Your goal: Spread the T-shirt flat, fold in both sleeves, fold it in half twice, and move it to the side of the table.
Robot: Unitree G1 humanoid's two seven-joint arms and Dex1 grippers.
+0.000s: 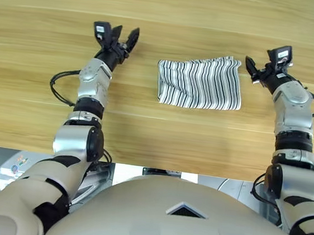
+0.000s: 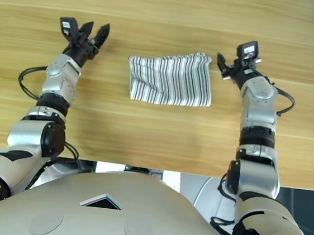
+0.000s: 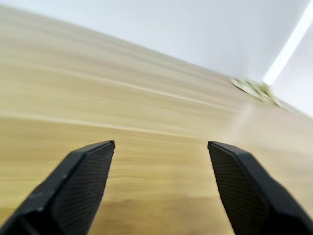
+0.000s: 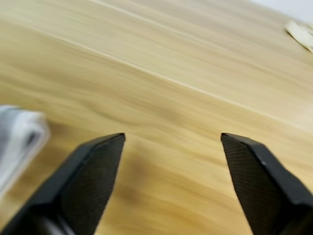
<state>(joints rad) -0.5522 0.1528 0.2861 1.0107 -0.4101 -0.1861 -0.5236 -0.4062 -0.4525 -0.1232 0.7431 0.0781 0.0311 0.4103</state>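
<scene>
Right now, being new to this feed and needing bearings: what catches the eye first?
A striped T-shirt, folded small, lies in the middle of the wooden table. The left hand and right hand flank it, one on each side, both open and holding nothing.

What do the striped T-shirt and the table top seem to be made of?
T-shirt: soft thin fabric, perhaps knit cotton; it lies folded with wavy edges and creases. Table top: wood or wood-look laminate, smooth with low sheen; long grain lines run across it.
</scene>
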